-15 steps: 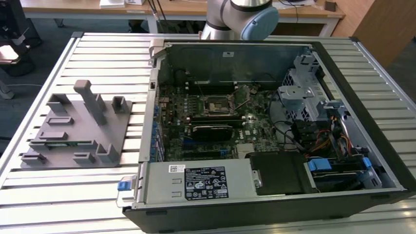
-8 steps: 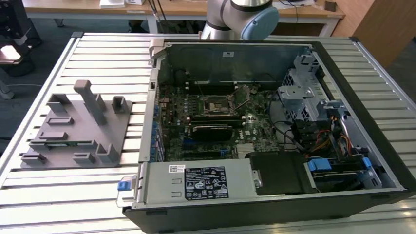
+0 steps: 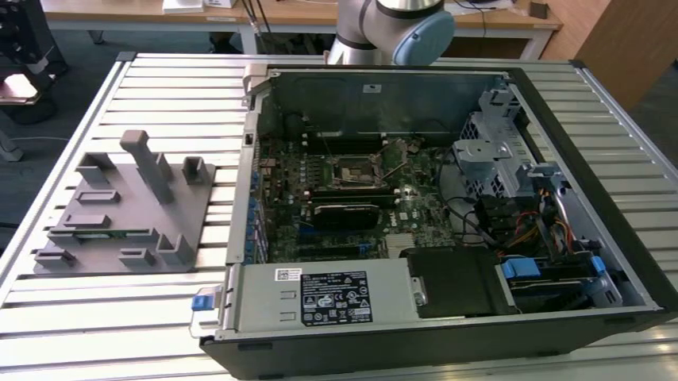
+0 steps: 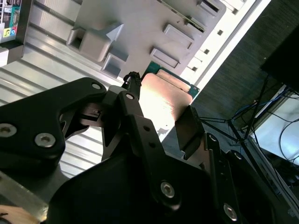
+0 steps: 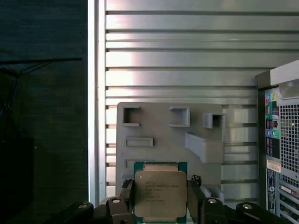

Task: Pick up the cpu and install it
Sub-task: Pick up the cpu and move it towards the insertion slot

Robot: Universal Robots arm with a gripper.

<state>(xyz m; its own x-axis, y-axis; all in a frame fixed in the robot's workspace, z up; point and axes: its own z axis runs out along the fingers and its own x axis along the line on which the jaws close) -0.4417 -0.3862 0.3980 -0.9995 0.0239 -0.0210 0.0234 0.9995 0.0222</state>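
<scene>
I see fingers [image 5: 194, 189] closed on the cpu [image 5: 160, 193] sides, over grey fixture [image 5: 159, 126] on slatted counter [image 5: 163, 56], open computer case [image 3: 382, 99] holds motherboard [image 3: 424, 208]

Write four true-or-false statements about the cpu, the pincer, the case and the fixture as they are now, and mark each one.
1. The cpu sits between the fingers of the pincer. True.
2. The cpu is seated in the motherboard socket. False: the pincer holds it, with the grey fixture behind it in both wrist views.
3. The computer case lies open with its motherboard exposed. True.
4. The grey fixture lies to the exterior view's right of the computer case. False: it lies to the exterior view's left of the case.
</scene>
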